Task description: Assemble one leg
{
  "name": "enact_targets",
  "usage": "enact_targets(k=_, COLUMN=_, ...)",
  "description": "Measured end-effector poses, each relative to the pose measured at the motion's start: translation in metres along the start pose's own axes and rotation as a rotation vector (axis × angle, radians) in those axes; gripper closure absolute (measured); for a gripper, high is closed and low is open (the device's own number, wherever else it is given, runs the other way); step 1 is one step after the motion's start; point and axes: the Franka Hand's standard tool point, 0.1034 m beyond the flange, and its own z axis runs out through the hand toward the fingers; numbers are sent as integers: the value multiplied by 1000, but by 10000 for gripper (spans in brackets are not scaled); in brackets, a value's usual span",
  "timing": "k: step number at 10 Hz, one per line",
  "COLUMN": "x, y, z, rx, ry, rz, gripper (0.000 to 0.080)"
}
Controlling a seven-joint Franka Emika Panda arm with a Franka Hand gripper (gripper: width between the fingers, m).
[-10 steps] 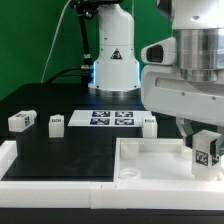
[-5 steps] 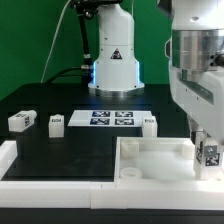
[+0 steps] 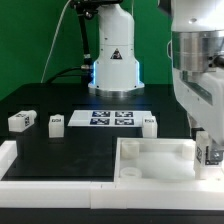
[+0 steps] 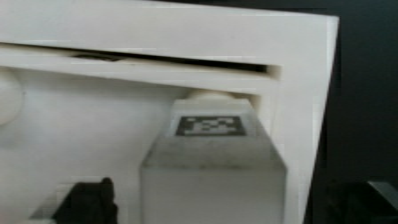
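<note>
On the black worktop [image 3: 60, 145], going from the exterior view's left, three spare legs [image 3: 21, 121] lie in a row, with the marker board [image 3: 111, 119] between the second and third. Further right lies the tray [image 3: 150, 160], and at its near right corner the fingers [image 3: 207, 150] have let go of a leg [image 3: 210, 154], leaving it upright. The wrist view shows that leg's [image 4: 217, 145] tagged face close against the tray's [image 4: 107, 110] corner socket.

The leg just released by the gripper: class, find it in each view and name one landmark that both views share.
Exterior view: the leg sits at the far right edge, between the open fingers, in the white tray-like piece.
Wrist view: the leg fills the centre, tag facing the camera.
Shared landmark: the white tray-like piece.
</note>
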Motion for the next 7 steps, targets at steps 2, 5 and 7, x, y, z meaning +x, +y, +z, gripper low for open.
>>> enact_targets(k=2, x=-3, y=1, z=1, rx=-5, ry=-3, rz=-307, gripper=164)
enact_targets(k=5, x=-14, y=3, z=3, rx=-12, ry=11, rz=-739, gripper=150)
enact_targets(k=7, x=-15, y=3, z=3, rx=-20, ry=19, rz=-1009, gripper=150)
